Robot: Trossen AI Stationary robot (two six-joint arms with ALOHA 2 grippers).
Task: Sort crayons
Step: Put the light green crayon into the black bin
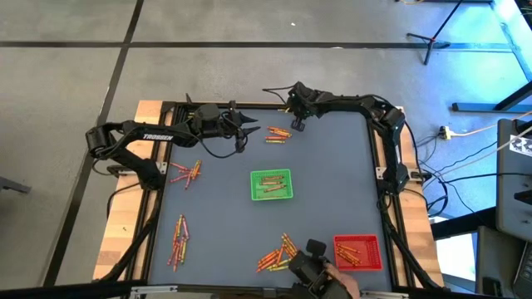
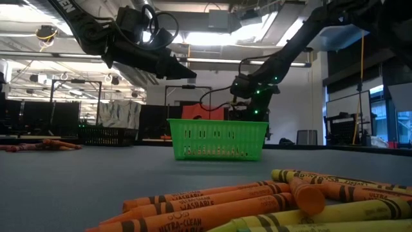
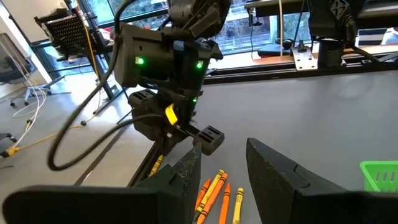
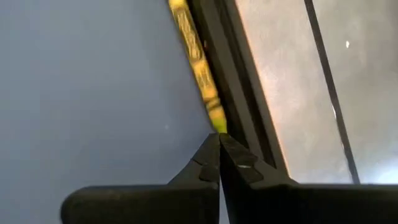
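My right gripper (image 1: pixel 297 124) is at the table's far edge, shut at the end of a yellow crayon (image 4: pixel 196 62) that lies along the black edge rail. My left gripper (image 1: pixel 245 126) is open and empty, raised above the table (image 2: pixel 177 69). It stands just left of a small group of orange and yellow crayons (image 1: pixel 278 133), which shows between its fingers in the left wrist view (image 3: pixel 217 193). The green tray (image 1: pixel 272 184) at the table's middle and the red tray (image 1: pixel 358 252) at the near right each hold crayons. My right gripper has its fingertips (image 4: pixel 214 149) closed at the yellow crayon's near end (image 4: pixel 217 123), coming from above and slanting down. The crayon runs on from the tips along the rail. Whether it is lifted or rests on the table, I cannot tell.
Loose crayon piles lie at the left (image 1: pixel 187 173), the near left (image 1: pixel 179 241) and the near middle (image 1: pixel 278 253). A dark device and a person's hand (image 1: pixel 337 282) are at the near edge beside the red tray. The black frame rail (image 1: pixel 332 108) borders the far edge.
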